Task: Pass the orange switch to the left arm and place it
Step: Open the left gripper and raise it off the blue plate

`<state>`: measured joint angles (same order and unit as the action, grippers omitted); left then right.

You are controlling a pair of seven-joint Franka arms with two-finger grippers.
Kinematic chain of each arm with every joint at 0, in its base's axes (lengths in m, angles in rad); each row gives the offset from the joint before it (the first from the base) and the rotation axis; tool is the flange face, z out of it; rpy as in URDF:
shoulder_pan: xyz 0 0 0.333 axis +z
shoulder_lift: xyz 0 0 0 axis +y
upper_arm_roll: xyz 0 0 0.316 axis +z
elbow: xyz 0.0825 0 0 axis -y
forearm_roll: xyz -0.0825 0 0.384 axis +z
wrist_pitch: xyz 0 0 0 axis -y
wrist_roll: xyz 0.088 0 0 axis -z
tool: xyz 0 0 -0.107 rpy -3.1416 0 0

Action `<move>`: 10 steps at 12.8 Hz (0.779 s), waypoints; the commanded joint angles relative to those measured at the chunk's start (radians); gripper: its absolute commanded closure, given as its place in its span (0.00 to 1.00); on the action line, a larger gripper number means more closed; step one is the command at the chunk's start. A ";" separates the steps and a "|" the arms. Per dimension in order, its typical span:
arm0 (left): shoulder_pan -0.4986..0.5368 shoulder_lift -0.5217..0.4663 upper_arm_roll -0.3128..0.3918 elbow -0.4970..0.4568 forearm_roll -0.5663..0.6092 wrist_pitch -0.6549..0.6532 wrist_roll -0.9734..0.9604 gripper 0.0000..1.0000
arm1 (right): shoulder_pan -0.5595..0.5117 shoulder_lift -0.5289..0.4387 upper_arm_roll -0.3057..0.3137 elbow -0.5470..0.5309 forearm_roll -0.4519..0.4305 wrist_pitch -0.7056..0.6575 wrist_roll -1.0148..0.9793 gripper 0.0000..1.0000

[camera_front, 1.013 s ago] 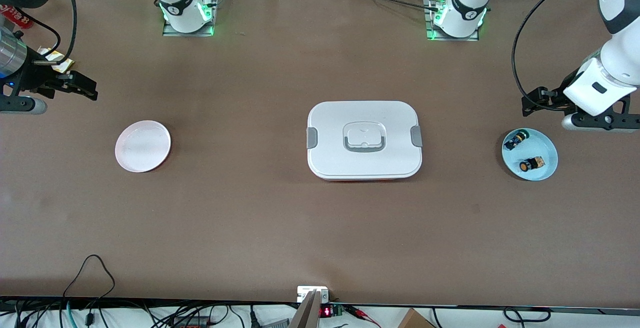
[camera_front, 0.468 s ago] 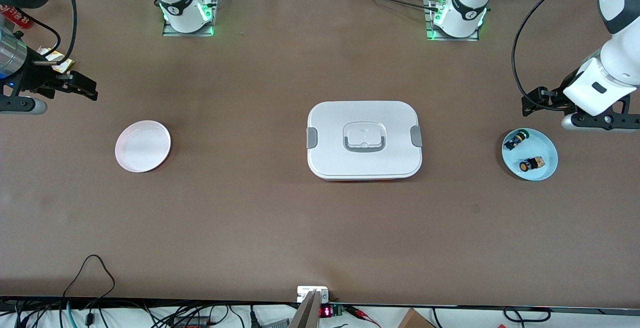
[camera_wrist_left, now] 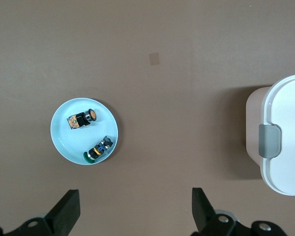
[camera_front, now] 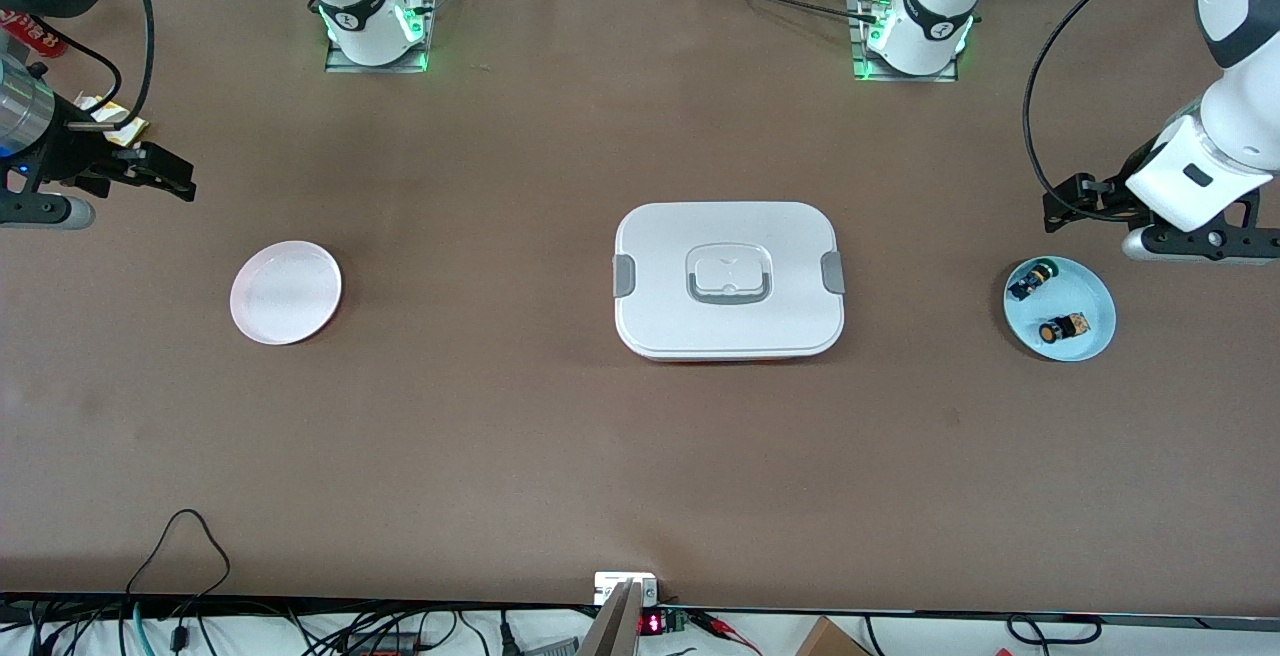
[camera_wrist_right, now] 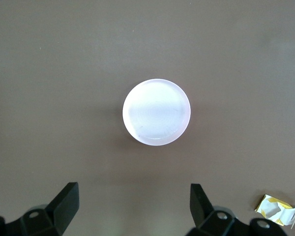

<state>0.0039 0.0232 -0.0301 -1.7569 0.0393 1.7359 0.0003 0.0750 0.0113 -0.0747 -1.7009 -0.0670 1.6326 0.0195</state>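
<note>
Front view: orange switch (camera_front: pixel 1062 327) on blue plate (camera_front: pixel 1092 338).

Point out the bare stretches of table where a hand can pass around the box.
Bare table lies between the pink plate and the box, between the box and the blue dish, and all along the table's edge nearest the front camera. The dish is crowded: the orange switch and a second switch lie in it.

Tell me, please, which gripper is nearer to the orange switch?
Left. The left gripper hangs open beside the blue plate holding the orange switch; the right gripper, also open, waits at the table's right-arm end.
</note>
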 commanded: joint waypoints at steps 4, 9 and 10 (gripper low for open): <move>0.005 0.000 -0.007 0.005 -0.015 -0.007 0.018 0.00 | 0.000 0.007 -0.002 0.017 0.007 -0.007 -0.021 0.00; 0.005 0.003 -0.008 0.008 -0.015 -0.009 0.009 0.00 | -0.001 0.006 -0.002 0.018 0.007 -0.007 -0.021 0.00; 0.005 0.003 -0.008 0.011 -0.013 -0.009 0.009 0.00 | -0.001 0.007 -0.002 0.018 0.007 -0.007 -0.021 0.00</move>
<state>0.0037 0.0238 -0.0335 -1.7569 0.0393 1.7359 0.0003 0.0748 0.0121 -0.0749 -1.7008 -0.0670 1.6326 0.0184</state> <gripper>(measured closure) 0.000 0.000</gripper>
